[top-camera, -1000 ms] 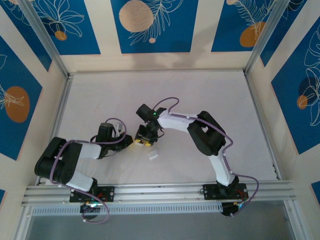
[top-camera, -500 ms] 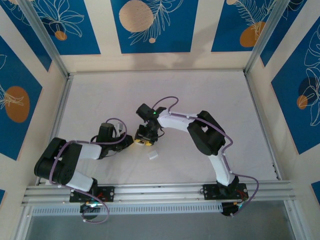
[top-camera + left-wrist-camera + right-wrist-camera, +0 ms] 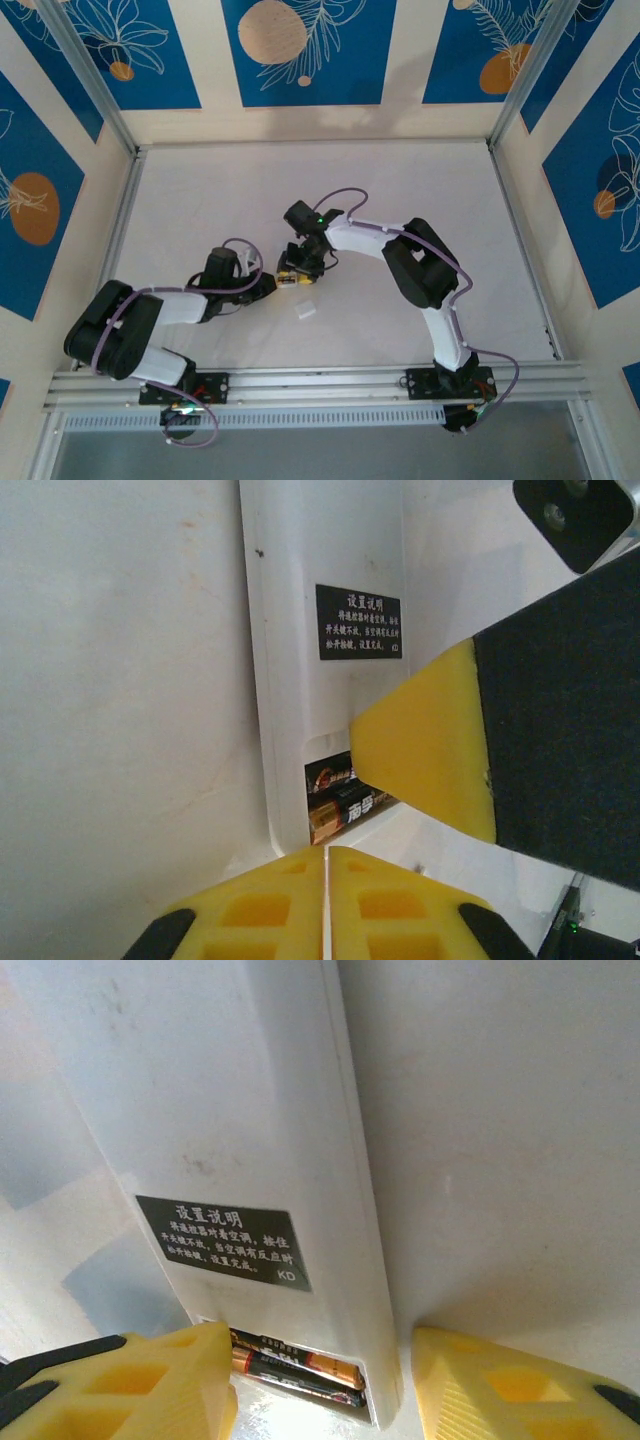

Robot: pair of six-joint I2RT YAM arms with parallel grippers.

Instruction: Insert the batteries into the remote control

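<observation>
The white remote control (image 3: pixel 230 1110) lies back-up, with a black printed label (image 3: pixel 360 622) mid-face. Its battery bay is uncovered, and two dark batteries with gold-orange ends (image 3: pixel 300 1368) lie side by side in it, also seen as the batteries (image 3: pixel 340 800) from the left wrist. My right gripper (image 3: pixel 320 1385) is open at the bay end: one yellow finger (image 3: pixel 150 1380) overlaps the bay's corner, the other stands off the remote's edge. My left gripper (image 3: pixel 327 852) is shut and empty, its tips just short of the bay end. In the top view the left gripper (image 3: pixel 264 285) and right gripper (image 3: pixel 298 272) nearly meet.
A small loose white squarish piece (image 3: pixel 305 312) lies on the white tabletop (image 3: pixel 400 180) just in front of the grippers. Low walls and aluminium rails (image 3: pixel 300 378) border the work area.
Both grippers have shifted a little to the right over the table, the gap between them about the same. The loose white piece has not moved.
</observation>
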